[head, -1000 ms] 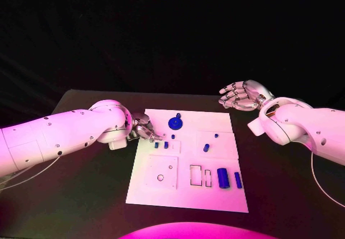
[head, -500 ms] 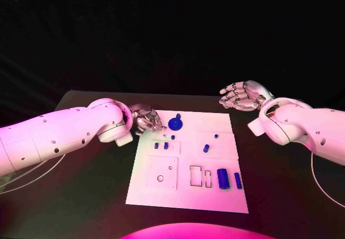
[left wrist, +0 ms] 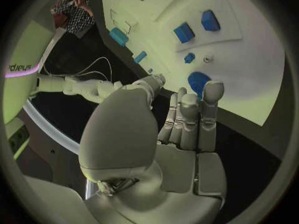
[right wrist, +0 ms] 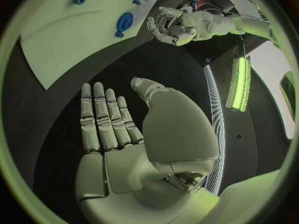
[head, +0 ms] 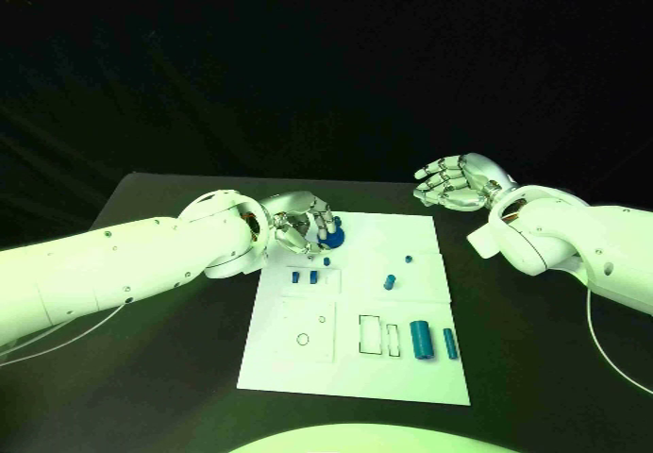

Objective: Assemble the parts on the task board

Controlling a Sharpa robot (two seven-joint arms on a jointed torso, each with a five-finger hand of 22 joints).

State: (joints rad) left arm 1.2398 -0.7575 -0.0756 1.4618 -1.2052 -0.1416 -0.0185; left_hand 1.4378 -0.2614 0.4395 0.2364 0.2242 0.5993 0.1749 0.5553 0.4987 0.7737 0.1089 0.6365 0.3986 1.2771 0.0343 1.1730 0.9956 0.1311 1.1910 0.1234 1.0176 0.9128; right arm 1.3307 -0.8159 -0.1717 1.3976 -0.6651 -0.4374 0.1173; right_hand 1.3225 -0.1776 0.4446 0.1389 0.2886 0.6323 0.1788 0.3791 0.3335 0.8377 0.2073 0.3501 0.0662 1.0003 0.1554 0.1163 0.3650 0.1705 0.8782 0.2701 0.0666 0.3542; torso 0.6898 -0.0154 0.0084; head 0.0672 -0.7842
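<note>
The left hand (head: 302, 225), fingers partly curled and grasping nothing, has moved up and right from the task board's (head: 409, 377) left edge and now hovers at the round blue part (head: 335, 233) near the board's upper left, probably lining up a grasp. The right hand (head: 456, 184) stays released, fingers loosely curled, over the tabletop (head: 163, 359) beyond the upper right corner. Small blue parts (head: 422, 339) lie lower on the board.
</note>
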